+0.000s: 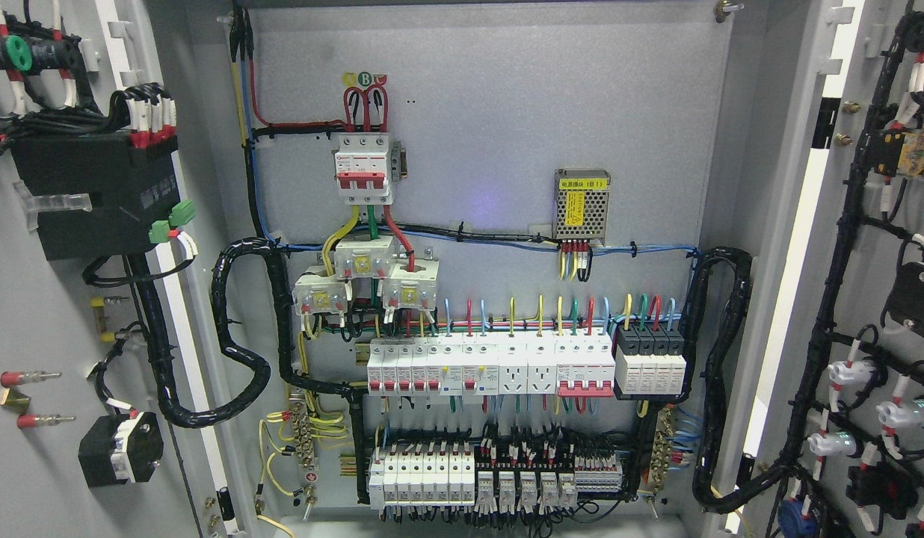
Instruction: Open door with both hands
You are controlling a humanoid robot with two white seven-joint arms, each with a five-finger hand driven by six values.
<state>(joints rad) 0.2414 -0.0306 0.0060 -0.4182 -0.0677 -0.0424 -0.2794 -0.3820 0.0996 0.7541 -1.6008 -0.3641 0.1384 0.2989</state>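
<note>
Here both doors stand swung wide, and neither robot hand shows anywhere in the head view, so their state cannot be told. The left door (51,299) fills the picture's left edge with its inner face turned to the camera, and the right door (881,299) does the same at the right edge; between them the cabinet's grey back panel (507,112) lies fully exposed, bare and open in its upper part. Taking the red-handled main breaker (365,168) as the landmark: just above it sit small round phase markers, of which a green one reads "B". To its right, well apart, a perforated metal power supply (581,205) carries a yellow label ending in "(B1)"; the rest is too small to read. Directly below the breaker cluster three white current transformers (365,280), and lower still runs a long row of white circuit breakers (492,366) with coloured wires entering from above. Beneath that row sits a second row of breakers and relays (492,478) near the cabinet's bottom edge. Left of the breaker, a thick black cable loom (238,329) loops from the panel to the left door, where a black box (96,198) is mounted. Another loom (720,373) curves down the panel's right edge.
</note>
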